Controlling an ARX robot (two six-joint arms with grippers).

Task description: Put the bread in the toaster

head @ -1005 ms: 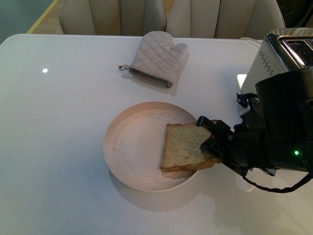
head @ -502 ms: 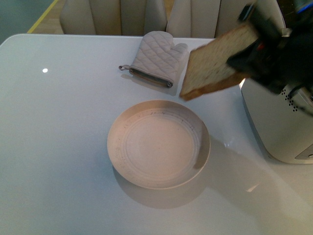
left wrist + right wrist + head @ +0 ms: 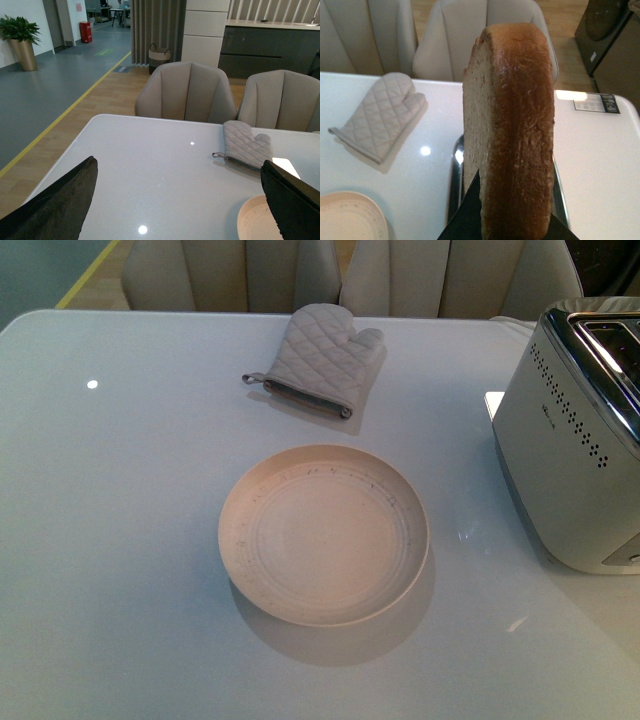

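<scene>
Right gripper (image 3: 510,226): closed on one edge of the bread (image 3: 510,115), with a dark finger on either face. It appears only in its own wrist view.
Bread: held edge-on with the brown crust towards the wrist camera, in the air over the toaster (image 3: 565,470). Chrome from the toaster's top shows past both faces. The slice hides whether it is lined up with a slot.
Left gripper (image 3: 175,210): fingers spread wide with nothing between them. It is well apart from the toaster, on the far side of the plate (image 3: 240,540) from it.
Toaster: stands on the table (image 3: 130,490). Nothing sits in the part of its slots that the front view shows.
Plate: near the toaster and bare.
Oven mitt (image 3: 320,360): lies flat, at the far edge of the table and apart from the plate.
Step in hand: by my reading, the carry is over and the bread is being positioned above a slot. Insertion is not yet done.
Next move: bring the slice's flat faces parallel to a slot and centre it. Lower it straight, and let go only once the leading edge is inside, because a skewed slice would catch on the chrome rim.
</scene>
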